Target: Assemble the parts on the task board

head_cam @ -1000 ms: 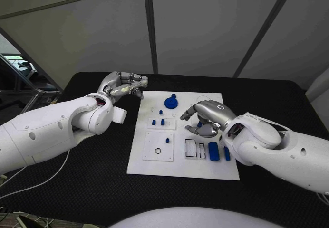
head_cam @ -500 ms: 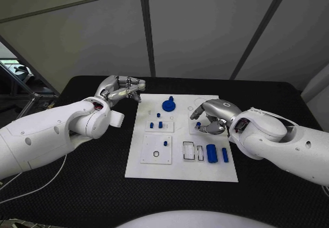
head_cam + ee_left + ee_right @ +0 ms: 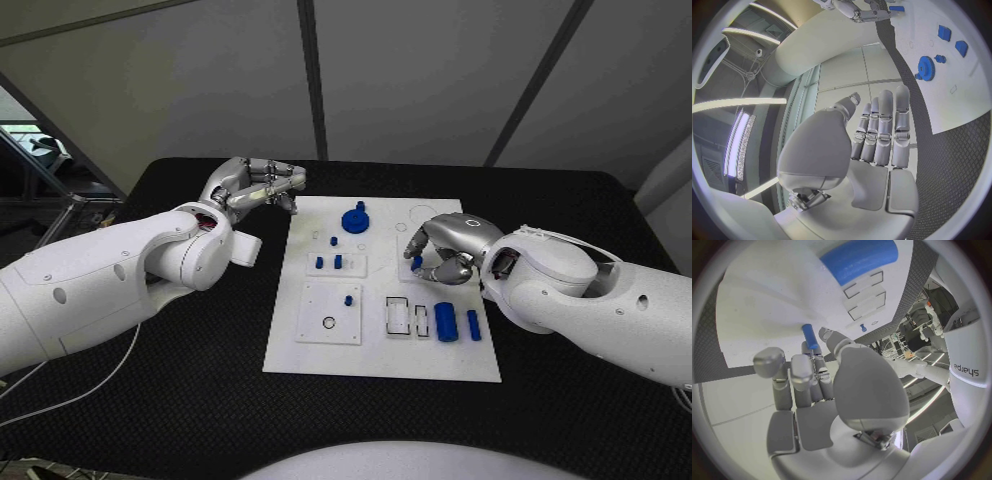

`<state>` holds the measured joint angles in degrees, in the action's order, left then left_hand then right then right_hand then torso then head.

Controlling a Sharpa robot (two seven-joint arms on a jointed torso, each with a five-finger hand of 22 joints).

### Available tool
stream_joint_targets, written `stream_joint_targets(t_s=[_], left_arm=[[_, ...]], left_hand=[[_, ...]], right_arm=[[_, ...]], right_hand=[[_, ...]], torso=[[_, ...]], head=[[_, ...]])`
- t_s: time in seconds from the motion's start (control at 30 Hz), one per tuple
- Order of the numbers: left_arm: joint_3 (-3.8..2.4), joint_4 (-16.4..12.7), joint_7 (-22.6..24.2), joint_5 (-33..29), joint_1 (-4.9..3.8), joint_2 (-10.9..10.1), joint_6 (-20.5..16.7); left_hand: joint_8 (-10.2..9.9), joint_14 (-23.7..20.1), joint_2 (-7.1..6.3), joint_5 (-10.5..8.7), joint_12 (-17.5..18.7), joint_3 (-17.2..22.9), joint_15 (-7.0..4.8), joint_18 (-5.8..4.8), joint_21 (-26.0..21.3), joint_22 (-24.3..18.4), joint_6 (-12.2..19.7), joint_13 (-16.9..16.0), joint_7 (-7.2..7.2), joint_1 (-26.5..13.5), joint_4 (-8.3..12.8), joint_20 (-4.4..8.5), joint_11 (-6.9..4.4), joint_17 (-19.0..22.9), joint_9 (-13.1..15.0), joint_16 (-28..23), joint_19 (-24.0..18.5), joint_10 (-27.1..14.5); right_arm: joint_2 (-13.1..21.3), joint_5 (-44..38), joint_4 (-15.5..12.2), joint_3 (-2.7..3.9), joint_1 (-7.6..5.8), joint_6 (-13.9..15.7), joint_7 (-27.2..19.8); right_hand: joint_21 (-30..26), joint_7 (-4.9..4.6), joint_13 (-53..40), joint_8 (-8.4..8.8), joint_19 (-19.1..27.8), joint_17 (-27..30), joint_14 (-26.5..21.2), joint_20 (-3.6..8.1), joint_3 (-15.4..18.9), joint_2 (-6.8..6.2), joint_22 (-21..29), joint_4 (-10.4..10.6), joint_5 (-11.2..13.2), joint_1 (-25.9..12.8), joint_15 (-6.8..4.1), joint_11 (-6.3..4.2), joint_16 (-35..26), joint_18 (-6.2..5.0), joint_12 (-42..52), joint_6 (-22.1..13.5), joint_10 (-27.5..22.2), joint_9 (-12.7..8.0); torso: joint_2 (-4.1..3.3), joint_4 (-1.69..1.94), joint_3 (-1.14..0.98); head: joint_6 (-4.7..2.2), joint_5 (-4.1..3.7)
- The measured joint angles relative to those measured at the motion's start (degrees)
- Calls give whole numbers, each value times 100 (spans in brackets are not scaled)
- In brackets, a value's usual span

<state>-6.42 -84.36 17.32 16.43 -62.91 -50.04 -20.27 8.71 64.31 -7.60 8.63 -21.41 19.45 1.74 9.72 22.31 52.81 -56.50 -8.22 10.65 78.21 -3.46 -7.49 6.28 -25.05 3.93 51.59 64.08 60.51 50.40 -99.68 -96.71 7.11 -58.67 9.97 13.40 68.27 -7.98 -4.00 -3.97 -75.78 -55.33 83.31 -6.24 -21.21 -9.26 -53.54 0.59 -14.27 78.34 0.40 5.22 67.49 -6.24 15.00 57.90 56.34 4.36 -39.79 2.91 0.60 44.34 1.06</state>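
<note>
Two robot hands over the black counter (image 3: 173,380): right robot hand (image 3: 444,250) reached around a small blue peg (image 3: 809,336) on the white task board (image 3: 378,352). Left robot hand (image 3: 257,186) hovered off the board's far left corner, fingers together, holding nothing.

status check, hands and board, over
Left hand empty, fingers together, raised off the task board's far-left corner. Right hand open around a small blue peg on the board. Nothing in the way.

I can't see the lower end of the blue peg (image 3: 809,336): it's buried behind the right hand (image 3: 447,248) fingertips (image 3: 803,371). Board sockets under those fingers hidden.
</note>
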Motion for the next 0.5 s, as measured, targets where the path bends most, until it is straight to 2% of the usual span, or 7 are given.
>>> stream_joint_targets(t_s=[0.07,0.37,0.5], left_arm=[[0,0,0,0,0,0,1],[0,6,-2,0,0,4,4],[0,8,-3,0,0,6,8]], left_hand=[[0,0,0,0,0,0,0,-1,0,0,0,0,0,0,0,0,0,0,0,0,0,0],[0,0,0,0,0,0,0,0,0,0,0,0,0,0,0,0,0,0,0,0,0,0],[0,0,0,0,0,0,0,0,0,0,0,5,0,0,0,0,0,-1,0,0,0,0]], right_arm=[[-7,-23,10,0,0,-18,26],[-46,-114,57,0,0,-49,101],[-51,-145,78,0,1,-50,126]], right_hand=[[0,-33,9,-1,-14,-8,0,14,-16,9,-21,16,1,9,0,10,0,0,1,33,8,8],[0,-49,24,-24,-41,-32,22,41,-138,53,-63,23,37,53,-22,0,0,0,25,131,100,21],[104,-41,25,-66,-123,-110,43,61,-309,138,-191,4,180,138,-42,-31,72,0,95,287,346,43]], torso=[[0,0,0],[0,0,-1],[0,0,-3]], head=[[0,-1],[11,-8],[19,-13]])
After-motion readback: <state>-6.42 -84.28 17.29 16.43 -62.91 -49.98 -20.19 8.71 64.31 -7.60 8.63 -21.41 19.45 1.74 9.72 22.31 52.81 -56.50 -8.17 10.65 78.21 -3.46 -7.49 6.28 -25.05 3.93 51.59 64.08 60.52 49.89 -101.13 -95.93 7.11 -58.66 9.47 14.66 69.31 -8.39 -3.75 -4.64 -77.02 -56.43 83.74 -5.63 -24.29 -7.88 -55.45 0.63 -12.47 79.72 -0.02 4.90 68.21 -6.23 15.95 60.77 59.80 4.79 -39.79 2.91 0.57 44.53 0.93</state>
